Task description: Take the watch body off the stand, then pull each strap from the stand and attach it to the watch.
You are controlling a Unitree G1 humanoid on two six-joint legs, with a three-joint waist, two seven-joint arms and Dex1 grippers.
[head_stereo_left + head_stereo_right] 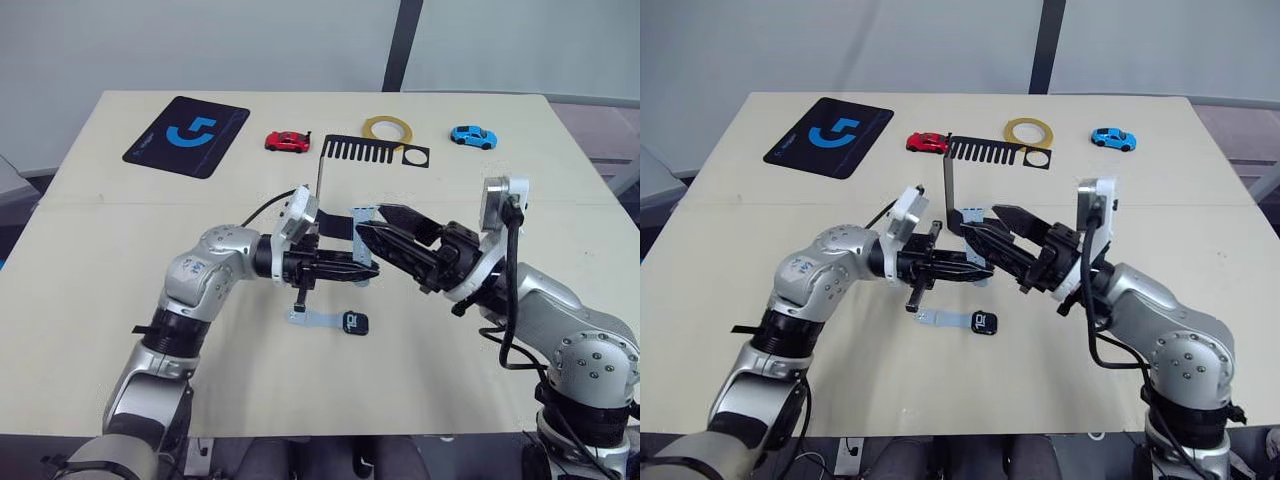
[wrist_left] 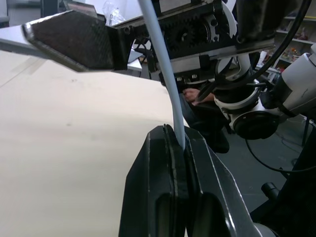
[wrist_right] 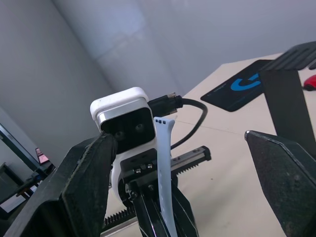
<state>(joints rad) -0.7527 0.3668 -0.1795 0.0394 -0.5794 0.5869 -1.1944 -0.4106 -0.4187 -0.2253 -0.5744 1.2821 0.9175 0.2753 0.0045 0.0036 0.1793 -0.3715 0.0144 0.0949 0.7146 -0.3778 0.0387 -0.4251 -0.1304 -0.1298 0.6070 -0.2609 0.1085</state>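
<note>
The watch body (image 1: 355,322) lies on the table (image 1: 100,250) near you, with one strap (image 1: 312,318) already joined on its left. Your left gripper (image 1: 362,268) is clamped on the other strap (image 3: 164,173), holding it just above them. Your right gripper (image 1: 372,228) gapes wide, its fingers either side of that strap. The stand (image 1: 345,165) stands just beyond.

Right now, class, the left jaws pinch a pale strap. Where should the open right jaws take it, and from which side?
Grip the free upper length of the strap, above the left gripper. It stands upright and thin there, broad faces exposed. The right gripper is open with its jaws either side, so probably come straight in and close on the flat faces.
</note>
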